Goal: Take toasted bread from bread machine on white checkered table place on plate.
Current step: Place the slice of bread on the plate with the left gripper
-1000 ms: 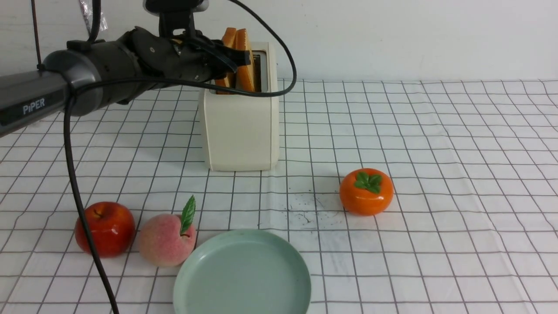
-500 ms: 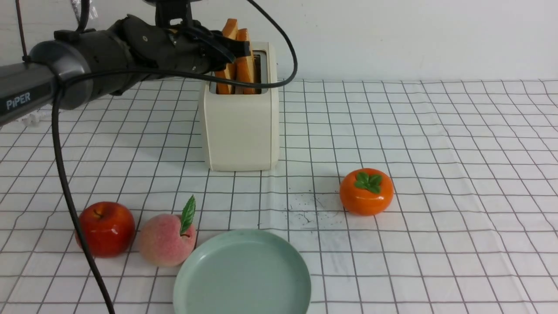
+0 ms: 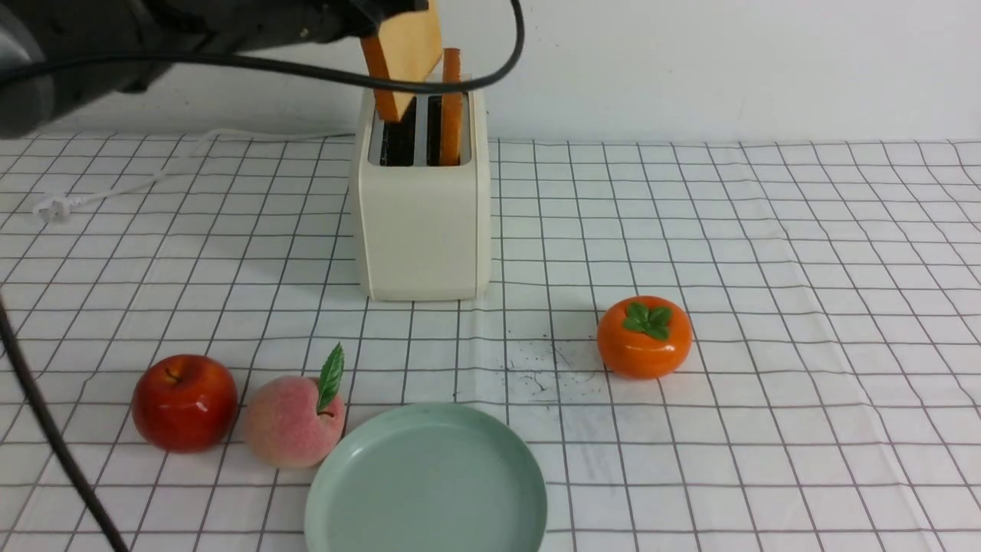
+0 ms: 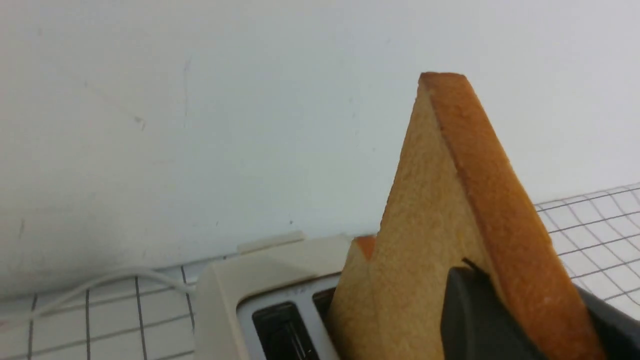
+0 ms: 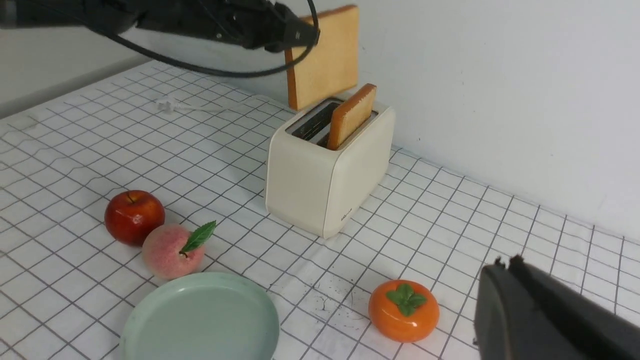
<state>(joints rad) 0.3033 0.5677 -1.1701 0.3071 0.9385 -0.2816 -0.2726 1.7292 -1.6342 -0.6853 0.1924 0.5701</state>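
My left gripper [image 3: 387, 11] is shut on one slice of toasted bread [image 3: 410, 46] and holds it tilted just above the left slot of the bread machine [image 3: 421, 230]. In the left wrist view a dark finger [image 4: 475, 315] presses on the held slice [image 4: 440, 225]. The second slice [image 3: 451, 107] stands upright in the right slot. The mint-green plate [image 3: 425, 483] lies empty at the front of the white checkered table [image 3: 766, 307]. My right gripper [image 5: 505, 262] is shut and empty, high over the table to the right of the persimmon, and is out of the front view.
A red apple [image 3: 184, 402] and a peach [image 3: 293, 422] sit left of the plate, the peach touching its rim. An orange persimmon [image 3: 644, 337] sits right of the toaster. The white cord and plug [image 3: 54, 208] lie at the back left. My arm's black cable [image 3: 46, 437] hangs at the left.
My left gripper has risen with one slice, drawing it up out of the left slot. The other slice stays in the right slot. The fruits and plate have not moved.
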